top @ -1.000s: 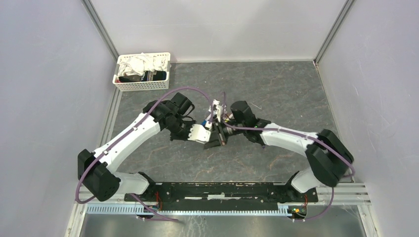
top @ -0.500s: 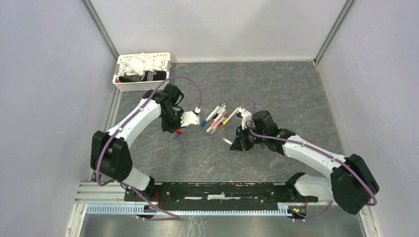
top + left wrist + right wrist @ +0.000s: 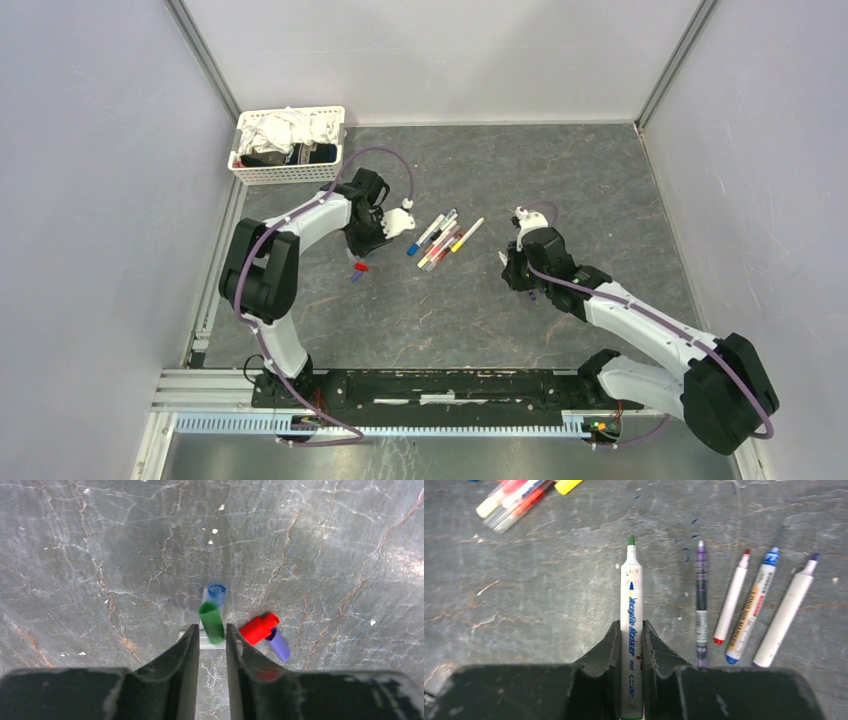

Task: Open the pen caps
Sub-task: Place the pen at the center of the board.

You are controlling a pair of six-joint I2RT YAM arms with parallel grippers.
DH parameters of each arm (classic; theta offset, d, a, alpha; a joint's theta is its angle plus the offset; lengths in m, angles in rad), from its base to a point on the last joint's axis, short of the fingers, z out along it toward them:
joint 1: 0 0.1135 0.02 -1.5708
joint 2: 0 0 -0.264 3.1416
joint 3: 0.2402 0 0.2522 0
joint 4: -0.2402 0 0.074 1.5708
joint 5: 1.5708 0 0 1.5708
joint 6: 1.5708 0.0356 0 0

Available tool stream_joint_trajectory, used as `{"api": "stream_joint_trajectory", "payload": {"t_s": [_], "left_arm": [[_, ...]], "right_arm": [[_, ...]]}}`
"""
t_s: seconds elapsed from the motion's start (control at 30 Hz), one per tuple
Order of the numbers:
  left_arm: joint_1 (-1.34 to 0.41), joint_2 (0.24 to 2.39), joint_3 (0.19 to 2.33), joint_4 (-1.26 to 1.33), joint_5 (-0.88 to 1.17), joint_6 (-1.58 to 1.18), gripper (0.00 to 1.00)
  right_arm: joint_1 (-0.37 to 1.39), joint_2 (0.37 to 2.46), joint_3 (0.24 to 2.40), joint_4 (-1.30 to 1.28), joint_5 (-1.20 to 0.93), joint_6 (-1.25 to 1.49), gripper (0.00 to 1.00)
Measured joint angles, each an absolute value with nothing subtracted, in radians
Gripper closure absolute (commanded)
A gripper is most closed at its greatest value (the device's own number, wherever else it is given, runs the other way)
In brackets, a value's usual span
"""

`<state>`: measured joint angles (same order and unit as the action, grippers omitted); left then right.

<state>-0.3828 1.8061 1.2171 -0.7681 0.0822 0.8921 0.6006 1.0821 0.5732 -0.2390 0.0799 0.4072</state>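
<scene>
In the left wrist view my left gripper (image 3: 212, 632) holds a green pen cap (image 3: 212, 622) at its fingertips, low over the table. A blue cap (image 3: 216, 591) lies just beyond it, and a red cap (image 3: 258, 628) and a purple cap (image 3: 278, 645) lie to the right. My right gripper (image 3: 631, 630) is shut on a white pen (image 3: 631, 610) with a bare green tip. Several uncapped pens (image 3: 734, 597) lie to its right. Capped pens (image 3: 440, 235) lie in a cluster between the arms. My left gripper (image 3: 366, 250) and my right gripper (image 3: 512, 262) also show from above.
A white slatted basket (image 3: 290, 178) of cloths stands at the back left. Grey walls close in the table on three sides. The arm bases and a rail run along the near edge. The capped pens also show at the top left of the right wrist view (image 3: 516, 502).
The two grippers were together at the middle; they have drawn apart. The left one swung left over the loose caps, and the right one pulled back right with the pen.
</scene>
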Motion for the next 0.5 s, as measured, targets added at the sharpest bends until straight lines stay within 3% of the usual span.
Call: {"api": "stream_joint_trajectory", "payload": {"t_s": [0.17, 0.33, 0.43, 0.5], "left_arm": [[-0.383, 1.803, 1.217, -0.75, 0.087, 0.845, 0.55], [-0.383, 1.766, 1.25, -0.793, 0.117, 0.777, 0.52], [-0.383, 1.741, 1.333, -0.845, 0.133, 0.727, 0.48], [-0.381, 1.724, 1.385, -0.871, 0.139, 0.704, 0.43]], "right_arm": [[0.6, 1.13, 0.573, -0.237, 0.162, 0.414, 1.0], [0.6, 1.217, 0.574, -0.215, 0.194, 0.419, 1.0], [0.6, 1.283, 0.58, -0.212, 0.212, 0.425, 0.79], [0.6, 1.301, 0.583, -0.21, 0.218, 0.428, 0.72]]}}
